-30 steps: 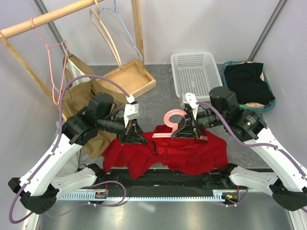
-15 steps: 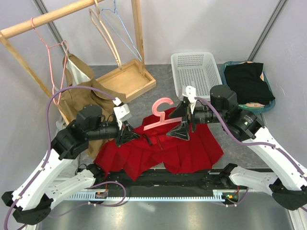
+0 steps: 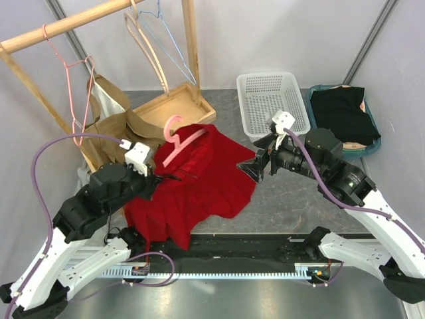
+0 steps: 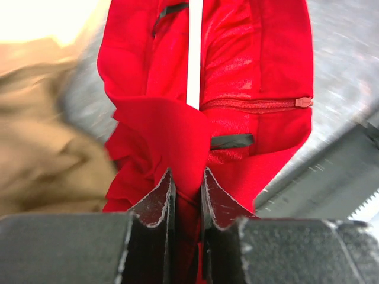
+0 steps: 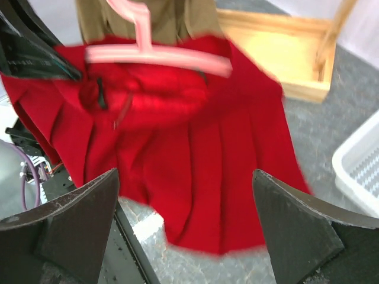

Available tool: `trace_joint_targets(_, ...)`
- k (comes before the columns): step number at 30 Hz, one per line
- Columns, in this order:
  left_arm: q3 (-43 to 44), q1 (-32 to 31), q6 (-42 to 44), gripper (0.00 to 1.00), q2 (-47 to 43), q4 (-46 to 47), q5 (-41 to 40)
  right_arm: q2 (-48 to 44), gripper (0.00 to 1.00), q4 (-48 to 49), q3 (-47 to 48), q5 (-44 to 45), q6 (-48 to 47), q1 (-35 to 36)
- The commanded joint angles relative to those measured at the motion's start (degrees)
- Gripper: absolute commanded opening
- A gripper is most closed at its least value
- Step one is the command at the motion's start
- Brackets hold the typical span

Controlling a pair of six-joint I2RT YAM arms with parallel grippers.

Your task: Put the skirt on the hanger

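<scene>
Fingers of the left gripper stand nearly together at the near left of the table, pinched on a fold of the red skirt; the left wrist view shows red cloth squeezed between the two pads. From that grip the skirt spreads across the grey table surface, its pleated hem reaching toward the near edge and the right, its zip and a dark loop facing up in the left wrist view. Along the skirt's far, upper edge lies the pink hanger, its bar running across the waistband and its hook poking out beyond the cloth; whether the waistband is properly caught on it cannot be told. To the right of the skirt and clear of it hangs the right gripper, jaws spread wide with nothing between them, pointing toward the skirt. Left of the skirt, a brown garment is heaped, touching its edge. Farther back sit the rack's wooden base, a white basket, and a teal bin holding black clothing. Farthest, the wooden rack carries several bare hangers.
</scene>
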Motion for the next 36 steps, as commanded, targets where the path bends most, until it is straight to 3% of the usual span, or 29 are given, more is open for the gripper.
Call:
trace_joint_targets(1, -0.24, 0.3, -5.74, 0.02, -2.33, 1.46, -17.47, -2.45, 0.98, 2.41, -4.81, 3.53, 3.83, 0.1)
trace_joint_targets(8, 2.39, 0.3, -11.8, 0.02, -1.11, -0.04, -32.96, -4.91, 0.98, 3.29, -10.27, 3.35, 6.55, 0.1)
trace_joint_targets(15, 11.96, 0.65, -11.29, 0.02, 10.14, 5.13, -46.39, -4.12, 0.98, 4.17, -12.29, 2.82, 9.1, 0.1)
trace_joint_targets(22, 24.78, 7.59, -5.4, 0.02, 21.48, 12.43, -45.99, -4.82, 0.98, 5.05, -14.05, 1.86, 10.95, 0.1)
trace_joint_targets(36, 46.59, 20.07, 0.76, 0.02, 35.63, 15.08, -40.18, -5.71, 0.98, 5.57, -14.93, 2.21, 10.95, 0.1)
